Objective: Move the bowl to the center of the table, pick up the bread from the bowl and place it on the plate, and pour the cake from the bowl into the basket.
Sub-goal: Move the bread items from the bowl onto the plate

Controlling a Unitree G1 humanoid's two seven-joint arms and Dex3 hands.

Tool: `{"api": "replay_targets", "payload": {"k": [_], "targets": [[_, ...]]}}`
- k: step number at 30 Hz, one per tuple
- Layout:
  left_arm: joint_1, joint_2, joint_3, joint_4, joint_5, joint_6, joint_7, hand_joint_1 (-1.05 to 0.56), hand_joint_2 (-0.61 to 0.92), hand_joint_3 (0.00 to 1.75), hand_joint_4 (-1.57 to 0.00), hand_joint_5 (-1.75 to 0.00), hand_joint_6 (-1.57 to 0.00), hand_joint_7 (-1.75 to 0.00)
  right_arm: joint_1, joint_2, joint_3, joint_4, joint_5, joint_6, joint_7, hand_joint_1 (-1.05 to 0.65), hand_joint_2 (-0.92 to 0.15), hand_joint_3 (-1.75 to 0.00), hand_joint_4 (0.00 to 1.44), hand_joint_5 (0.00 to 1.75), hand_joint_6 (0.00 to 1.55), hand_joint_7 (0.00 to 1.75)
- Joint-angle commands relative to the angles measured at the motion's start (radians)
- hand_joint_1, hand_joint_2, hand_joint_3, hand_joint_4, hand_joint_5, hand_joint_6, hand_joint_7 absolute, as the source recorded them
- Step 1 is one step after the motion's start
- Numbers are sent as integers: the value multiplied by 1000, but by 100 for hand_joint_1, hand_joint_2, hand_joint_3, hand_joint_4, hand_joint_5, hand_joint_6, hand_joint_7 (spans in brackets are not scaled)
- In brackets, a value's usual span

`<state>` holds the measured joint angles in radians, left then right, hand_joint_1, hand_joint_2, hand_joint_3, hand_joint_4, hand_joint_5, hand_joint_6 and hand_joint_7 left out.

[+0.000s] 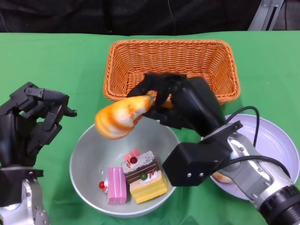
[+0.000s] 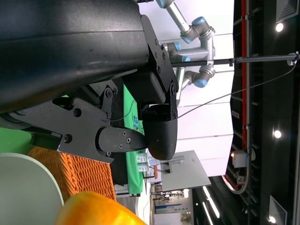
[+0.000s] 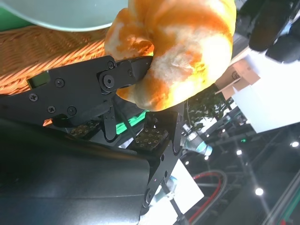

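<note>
My right hand (image 1: 180, 101) grips an orange-and-cream bread roll (image 1: 122, 116) and holds it in the air above the far left rim of the grey bowl (image 1: 84, 151). The right wrist view shows the bread (image 3: 178, 51) pinched by the black fingers (image 3: 93, 86). In the bowl lie a pink cake slice (image 1: 116, 184), a yellow cake slice, a chocolate cake slice and a small red piece. The lavender plate (image 1: 276, 140) lies at the right, partly behind my right forearm. My left hand (image 1: 33, 119) hovers left of the bowl, fingers closed, holding nothing. The woven basket (image 1: 171, 58) stands behind.
Green cloth covers the table. The basket sits close behind the bowl and touches nothing I hold. A black cable loops over the plate near my right wrist. A tan object peeks out under my right forearm on the plate.
</note>
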<state>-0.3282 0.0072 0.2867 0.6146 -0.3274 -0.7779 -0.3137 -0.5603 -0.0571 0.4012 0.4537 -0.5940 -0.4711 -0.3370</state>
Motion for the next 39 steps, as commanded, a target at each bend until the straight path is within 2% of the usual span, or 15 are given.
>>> {"api": "replay_targets", "payload": {"k": [1, 8, 13, 19, 24, 28, 33, 34, 37, 39], "targets": [[-6, 19, 5, 2, -7, 2, -4, -15, 92, 31, -84, -132, -94, -97, 37, -25, -38, -80, 30, 21, 37, -21, -90, -3, 69, 141, 73, 106], [-6, 20, 3, -8, -2, 7, 3, -14, 92, 31, -83, -132, -93, -97, 95, -38, -99, -212, 78, 56, 106, -21, -89, -2, 69, 142, 74, 110], [-7, 18, -2, -37, -2, 23, 9, -12, 92, 34, -84, -134, -94, -96, 140, -59, -148, -311, 109, 78, 151, -23, -90, -3, 68, 151, 70, 118], [-1, 22, -1, -72, -4, 66, 11, -12, 89, 39, -83, -137, -91, -103, 200, -78, -216, -431, 158, 115, 194, -28, -91, -5, 67, 159, 68, 127], [3, 22, 0, -88, -3, 83, 14, -13, 88, 39, -83, -138, -91, -103, 255, -84, -276, -564, 227, 200, 260, -30, -91, -6, 70, 173, 64, 135], [4, 23, 1, -90, -8, 89, 8, -12, 89, 40, -82, -138, -91, -102, 292, -87, -310, -645, 263, 261, 299, -27, -92, -10, 77, 175, 62, 136], [5, 24, 2, -95, -7, 101, 13, -12, 89, 39, -84, -137, -93, -101, 338, -96, -363, -726, 322, 339, 350, -22, -90, -13, 72, 175, 60, 139], [6, 24, 1, -97, -4, 101, 15, -12, 89, 39, -84, -137, -93, -100, 346, -96, -371, -745, 333, 364, 363, -22, -89, -16, 69, 175, 59, 140], [6, 24, 3, -98, -7, 102, 13, -12, 89, 40, -83, -137, -93, -100, 375, -97, -406, -819, 397, 470, 410, -21, -59, -75, 67, 175, 56, 142], [5, 25, 3, -97, -10, 103, 9, -12, 89, 39, -83, -137, -93, -99, 397, -99, -434, -876, 436, 551, 435, -19, -52, -89, 65, 175, 56, 144]]}}
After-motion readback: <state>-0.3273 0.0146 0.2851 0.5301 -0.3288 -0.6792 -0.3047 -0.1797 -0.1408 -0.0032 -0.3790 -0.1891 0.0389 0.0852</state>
